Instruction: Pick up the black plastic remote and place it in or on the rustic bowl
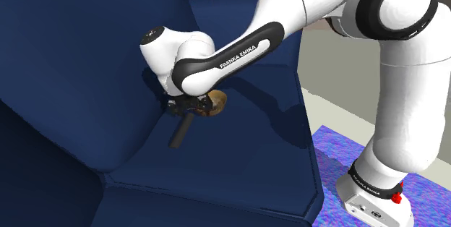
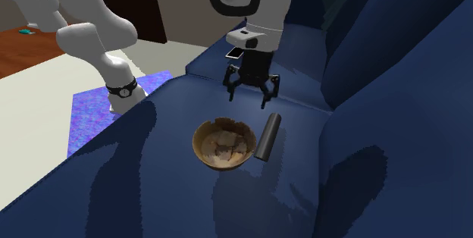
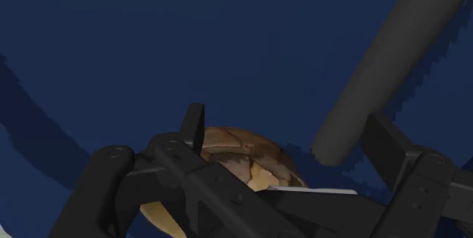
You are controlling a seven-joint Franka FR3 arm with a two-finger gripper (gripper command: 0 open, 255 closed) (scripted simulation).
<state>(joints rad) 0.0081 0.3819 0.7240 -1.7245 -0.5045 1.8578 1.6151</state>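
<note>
**Remote not yet lifted, bowl waiting beside it**

From where I stand, nothing of the job is finished. The dark remote [image 2: 267, 136] lies flat on the seat of the blue sofa [image 2: 151, 191], just to the right of the brown bowl [image 2: 203, 155] in the second exterior view. Its near end comes so close to the bowl's rim that I cannot tell whether they touch.

The white arm [image 1: 246, 45] has the black gripper [image 2: 250, 96] hanging over the cushion at the far side of both things. The jaws are spread wide and have hold of nothing. In the wrist view the remote [image 3: 386, 62] runs off past one finger, not between the two, and the bowl [image 3: 242, 153] sits just below the hand.

So, as I judge it, the grasp, the lift and the drop into the bowl are all left to do.

The bowl's inside shows pale and brown patches. Whether that is contents or only its rough finish, I cannot say. The remote is certainly not in it.
</note>
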